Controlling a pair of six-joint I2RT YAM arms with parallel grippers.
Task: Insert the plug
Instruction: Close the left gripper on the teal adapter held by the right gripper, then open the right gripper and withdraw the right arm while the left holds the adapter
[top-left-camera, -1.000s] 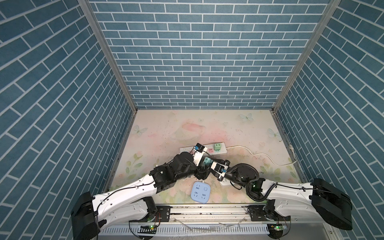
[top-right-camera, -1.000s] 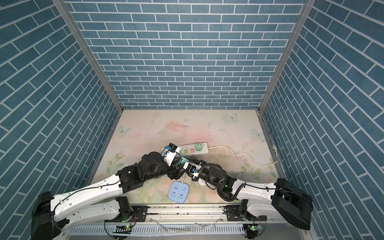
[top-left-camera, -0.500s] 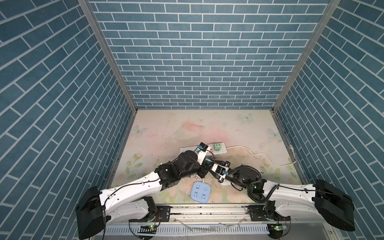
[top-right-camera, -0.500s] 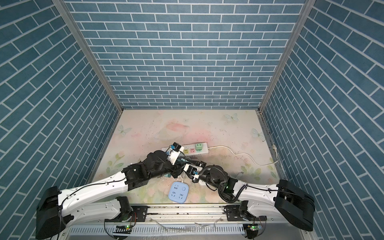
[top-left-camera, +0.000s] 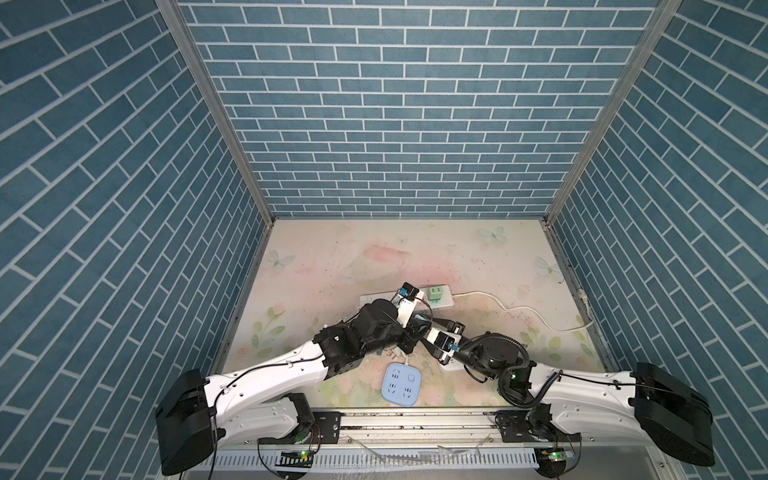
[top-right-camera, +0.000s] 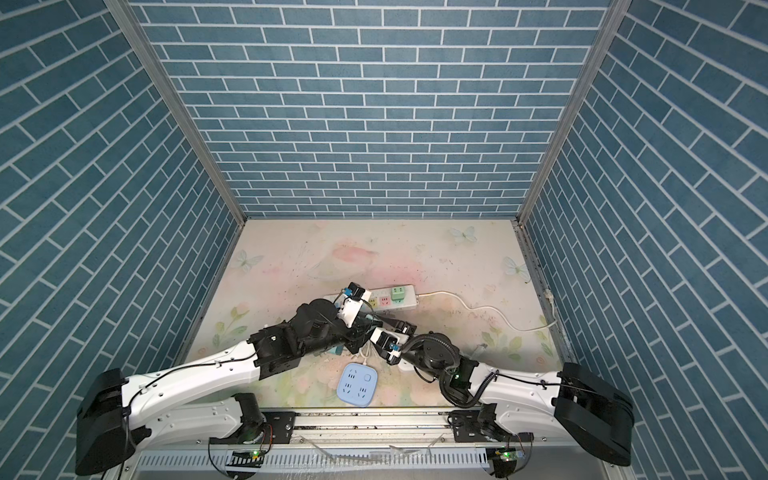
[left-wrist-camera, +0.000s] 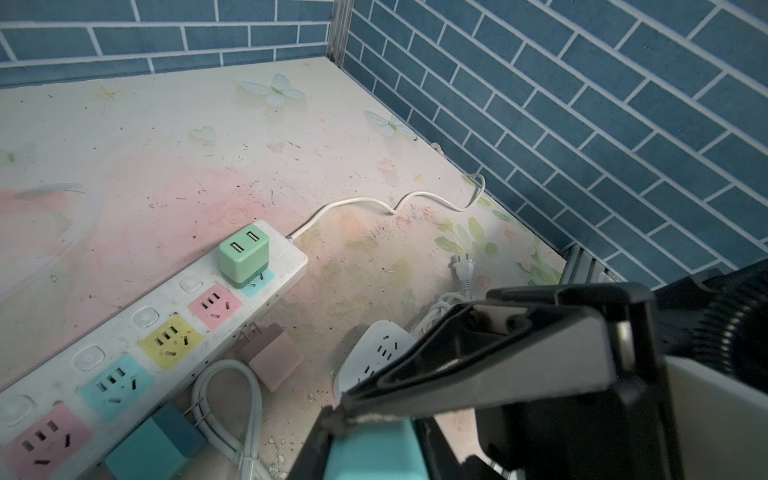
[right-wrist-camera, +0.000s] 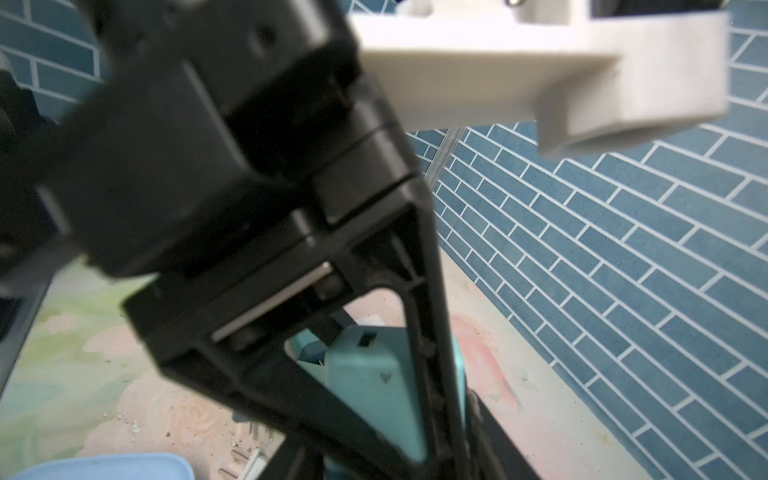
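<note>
A teal plug (left-wrist-camera: 374, 457) hangs above the table in front of the power strip. My left gripper (left-wrist-camera: 374, 432) is shut on it. In both top views the two grippers meet at this plug (top-left-camera: 420, 321), the left gripper (top-left-camera: 417, 328) from the left and the right gripper (top-left-camera: 429, 331) from the right. The right wrist view shows the plug (right-wrist-camera: 374, 386) behind the left gripper's black frame. My right gripper (right-wrist-camera: 392, 457) flanks the plug, but blur hides whether its pads touch it. The white power strip (left-wrist-camera: 286, 266) has coloured sockets.
A green USB charger (left-wrist-camera: 243, 257) sits in the strip's end socket. A pink plug (left-wrist-camera: 272, 357), a second teal plug (left-wrist-camera: 153, 449) and a looped white cord (left-wrist-camera: 232, 374) lie beside the strip. Nearby are a white round socket block (left-wrist-camera: 374, 353) and a blue square socket block (top-left-camera: 401, 384).
My left gripper has closed on the teal plug that the right gripper was holding up. The right gripper's jaws have widened. The left arm has shifted slightly right and forward.
</note>
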